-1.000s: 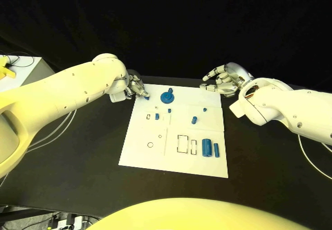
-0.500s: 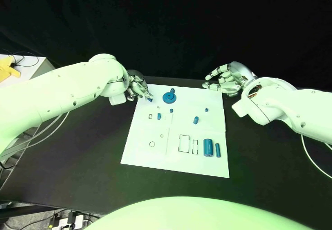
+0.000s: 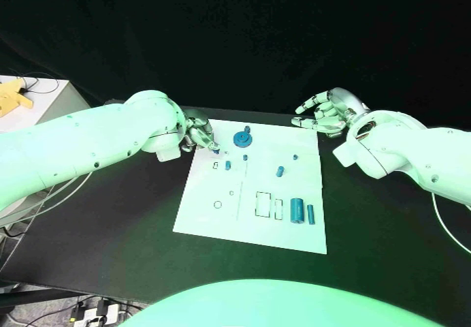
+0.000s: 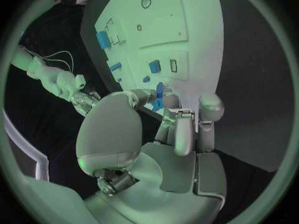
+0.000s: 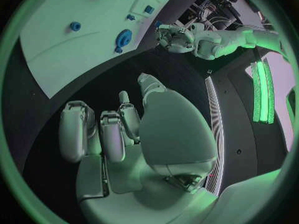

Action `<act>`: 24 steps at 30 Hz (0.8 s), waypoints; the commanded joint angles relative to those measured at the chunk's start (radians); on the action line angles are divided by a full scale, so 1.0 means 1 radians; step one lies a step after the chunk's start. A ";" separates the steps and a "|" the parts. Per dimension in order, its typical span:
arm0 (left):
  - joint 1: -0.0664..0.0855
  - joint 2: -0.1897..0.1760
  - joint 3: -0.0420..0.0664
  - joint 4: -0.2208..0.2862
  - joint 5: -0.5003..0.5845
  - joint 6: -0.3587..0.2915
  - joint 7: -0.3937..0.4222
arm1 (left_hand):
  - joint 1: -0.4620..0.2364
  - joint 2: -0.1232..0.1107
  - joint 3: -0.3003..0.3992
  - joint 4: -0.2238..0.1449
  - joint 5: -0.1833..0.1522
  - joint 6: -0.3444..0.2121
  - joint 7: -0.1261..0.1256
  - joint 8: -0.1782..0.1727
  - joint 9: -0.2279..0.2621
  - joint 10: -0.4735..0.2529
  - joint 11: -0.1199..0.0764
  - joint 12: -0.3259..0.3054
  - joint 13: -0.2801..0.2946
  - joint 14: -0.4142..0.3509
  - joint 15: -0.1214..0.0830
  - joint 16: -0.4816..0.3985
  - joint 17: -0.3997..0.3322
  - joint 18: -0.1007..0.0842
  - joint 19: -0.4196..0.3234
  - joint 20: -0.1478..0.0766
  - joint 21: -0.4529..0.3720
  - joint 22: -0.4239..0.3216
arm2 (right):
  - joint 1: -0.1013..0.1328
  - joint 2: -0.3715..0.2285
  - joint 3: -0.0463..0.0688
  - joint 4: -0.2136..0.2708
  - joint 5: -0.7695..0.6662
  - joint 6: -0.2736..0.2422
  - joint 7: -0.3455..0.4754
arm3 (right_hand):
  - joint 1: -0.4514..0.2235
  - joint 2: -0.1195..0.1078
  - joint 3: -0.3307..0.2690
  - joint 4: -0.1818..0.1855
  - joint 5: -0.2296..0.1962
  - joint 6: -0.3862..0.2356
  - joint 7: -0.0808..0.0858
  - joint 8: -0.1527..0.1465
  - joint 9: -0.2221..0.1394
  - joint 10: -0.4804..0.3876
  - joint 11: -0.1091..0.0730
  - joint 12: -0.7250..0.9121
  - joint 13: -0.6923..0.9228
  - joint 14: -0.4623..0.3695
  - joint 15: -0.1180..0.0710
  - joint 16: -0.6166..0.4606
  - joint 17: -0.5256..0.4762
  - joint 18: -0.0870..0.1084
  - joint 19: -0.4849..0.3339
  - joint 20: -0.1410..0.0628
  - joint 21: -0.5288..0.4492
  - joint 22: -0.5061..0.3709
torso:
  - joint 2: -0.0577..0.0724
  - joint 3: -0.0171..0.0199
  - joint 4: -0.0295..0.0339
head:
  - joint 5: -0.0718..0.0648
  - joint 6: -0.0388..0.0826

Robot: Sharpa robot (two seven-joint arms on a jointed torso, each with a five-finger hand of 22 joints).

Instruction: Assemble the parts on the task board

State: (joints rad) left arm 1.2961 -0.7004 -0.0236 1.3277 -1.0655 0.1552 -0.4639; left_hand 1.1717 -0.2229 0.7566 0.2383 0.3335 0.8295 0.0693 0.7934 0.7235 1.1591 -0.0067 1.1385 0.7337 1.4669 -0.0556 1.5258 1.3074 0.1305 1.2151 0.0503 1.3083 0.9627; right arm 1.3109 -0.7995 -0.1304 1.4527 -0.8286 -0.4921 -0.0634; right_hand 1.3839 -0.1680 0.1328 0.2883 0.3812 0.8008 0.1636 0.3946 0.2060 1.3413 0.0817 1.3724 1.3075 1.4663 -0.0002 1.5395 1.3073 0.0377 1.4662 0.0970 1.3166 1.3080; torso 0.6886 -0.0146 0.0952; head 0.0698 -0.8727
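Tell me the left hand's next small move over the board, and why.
Probably lower the left hand toward the small outlined slot just below it: its fingertips seem to pinch a small blue part above the task board. The right hand hovers off the board's far corner.

On my screen the task board is the brightest surface, lit from above and close to glaring. The black table and the backdrop behind it swallow nearly all the light. The left arm and right arm catch the same light evenly, and both wrist views bend straight edges hard toward the circle's dark rim.
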 commanded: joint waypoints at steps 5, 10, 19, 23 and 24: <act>-0.022 -0.007 -0.006 0.026 -0.091 -0.065 -0.006 | -0.007 0.005 0.197 -0.193 0.003 0.010 0.000 0.006 -0.001 0.009 0.001 0.006 0.002 0.072 -0.008 0.005 0.163 -0.007 0.007 -0.001 0.006 0.004 | -0.001 -0.002 0.000 0.001 -0.006 0.003 0.019 | -0.008 0.001 0.003 0.000 0.000 -0.005 0.003 -0.003 -0.001 -0.005 0.000 -0.001 0.027 0.087 0.003 -0.005 0.199 0.018 0.021 0.005 -0.006 0.113 | 0.003 0.0012 -0.0021 | 0.003 0.000; -0.040 -0.006 -0.008 0.030 -0.110 -0.077 -0.005 | -0.009 0.003 0.202 -0.195 0.002 0.012 0.000 0.006 -0.001 0.011 0.000 0.006 0.003 0.073 -0.009 0.005 0.164 -0.007 0.008 -0.002 0.007 0.005 | -0.001 -0.003 0.000 0.001 -0.006 0.004 0.019 | -0.008 0.001 0.003 0.000 0.000 -0.005 0.003 -0.003 -0.001 -0.005 0.000 -0.001 0.027 0.087 0.003 -0.005 0.199 0.018 0.021 0.005 -0.006 0.113 | 0.004 0.0013 -0.0028 | 0.004 0.000; -0.050 -0.003 -0.010 0.030 -0.126 -0.062 -0.008 | -0.011 0.002 0.205 -0.196 0.002 0.013 -0.001 0.006 -0.001 0.013 0.000 0.006 0.003 0.073 -0.009 0.005 0.164 -0.007 0.009 -0.002 0.008 0.006 | -0.001 -0.005 0.000 0.001 -0.007 0.004 0.018 | -0.010 0.000 0.004 0.000 0.001 -0.005 0.002 -0.003 -0.002 -0.006 0.000 -0.002 0.026 0.086 0.003 -0.006 0.197 0.019 0.020 0.005 -0.009 0.112 | 0.004 0.0022 -0.0028 | 0.004 0.000; -0.051 -0.005 -0.012 0.033 -0.132 -0.042 -0.013 | -0.011 0.002 0.205 -0.196 0.002 0.013 -0.001 0.006 -0.001 0.013 0.000 0.006 0.003 0.073 -0.009 0.005 0.164 -0.007 0.009 -0.002 0.008 0.006 | -0.001 -0.006 0.000 0.002 -0.007 0.005 0.018 | -0.010 0.000 0.004 0.000 0.001 -0.005 0.002 -0.003 -0.002 -0.006 0.000 -0.002 0.026 0.086 0.003 -0.006 0.197 0.019 0.020 0.005 -0.009 0.112 | 0.003 0.0027 -0.0023 | 0.005 0.000; -0.051 -0.006 -0.012 0.035 -0.133 -0.038 -0.015 | -0.011 0.002 0.205 -0.196 0.002 0.013 -0.001 0.006 -0.001 0.013 0.000 0.006 0.003 0.073 -0.009 0.005 0.164 -0.007 0.009 -0.002 0.008 0.006 | -0.001 -0.006 0.000 0.002 -0.007 0.005 0.018 | -0.010 0.000 0.004 0.000 0.001 -0.005 0.002 -0.003 -0.002 -0.006 0.000 -0.002 0.026 0.086 0.003 -0.006 0.197 0.019 0.020 0.005 -0.009 0.112 | 0.003 0.0025 -0.0021 | 0.006 0.000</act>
State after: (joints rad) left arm 1.2459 -0.7071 -0.0362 1.3585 -1.1784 0.0972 -0.4723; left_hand 1.1603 -0.2343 0.7588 0.2381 0.3331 0.8372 0.0686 0.7931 0.7229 1.1644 -0.0085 1.1384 0.7352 1.4650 -0.0573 1.5258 1.3074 0.1306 1.2186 0.0467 1.3120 0.9675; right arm 1.3107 -0.8054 -0.1303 1.4535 -0.8294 -0.4925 -0.0581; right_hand 1.3843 -0.1684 0.1327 0.2883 0.3812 0.8008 0.1637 0.3946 0.2060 1.3413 0.0817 1.3725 1.3075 1.4663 -0.0002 1.5395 1.3073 0.0377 1.4662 0.0970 1.3107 1.3077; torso 0.6921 -0.0123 0.0925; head 0.0744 -0.8728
